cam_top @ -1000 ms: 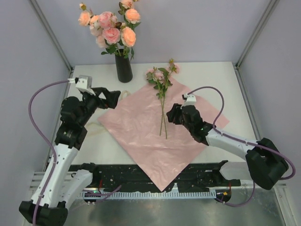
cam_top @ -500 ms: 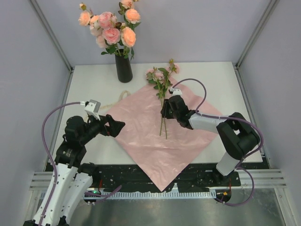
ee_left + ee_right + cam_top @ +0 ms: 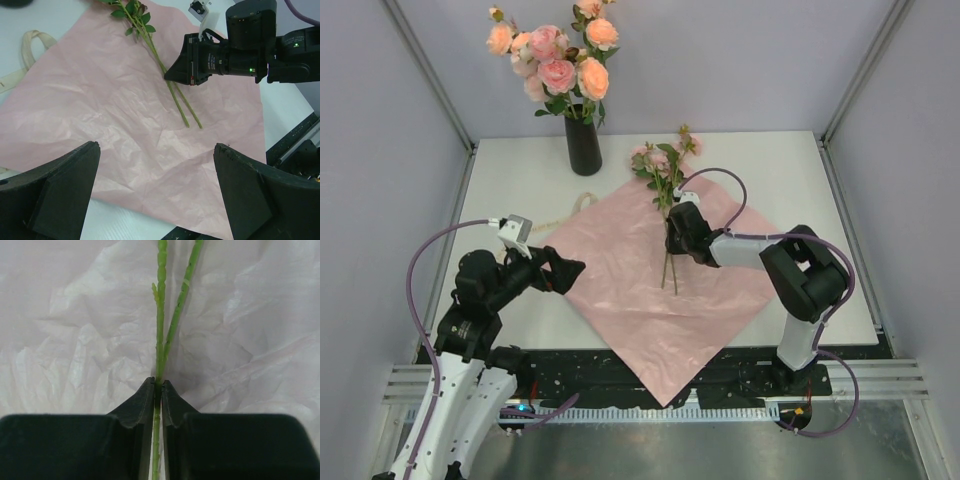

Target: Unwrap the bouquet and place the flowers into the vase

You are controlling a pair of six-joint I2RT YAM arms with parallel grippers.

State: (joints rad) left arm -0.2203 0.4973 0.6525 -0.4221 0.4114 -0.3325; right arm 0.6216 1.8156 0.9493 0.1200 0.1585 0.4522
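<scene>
Grip on stems: right gripper (image 3: 157, 386) clamped on the flowers (image 3: 666, 200), left gripper (image 3: 566, 268) wide apart
The flowers lie on the flat pink sheet (image 3: 620, 290) on the surface (image 3: 770, 170), heads toward the far edge. The left gripper hovers over the sheet's left corner. The vase (image 3: 583, 147) stands upright far left, other roses (image 3: 558, 60) in it

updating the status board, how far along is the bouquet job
Done: the pink crinkled paper sheet lies unwrapped and flat, cream ribbon off, and most peach-pink roses stand in the tall black vase. In hand: the right gripper pinches the last two green rose stems on the sheet. To do: lift them into the vase.
</scene>
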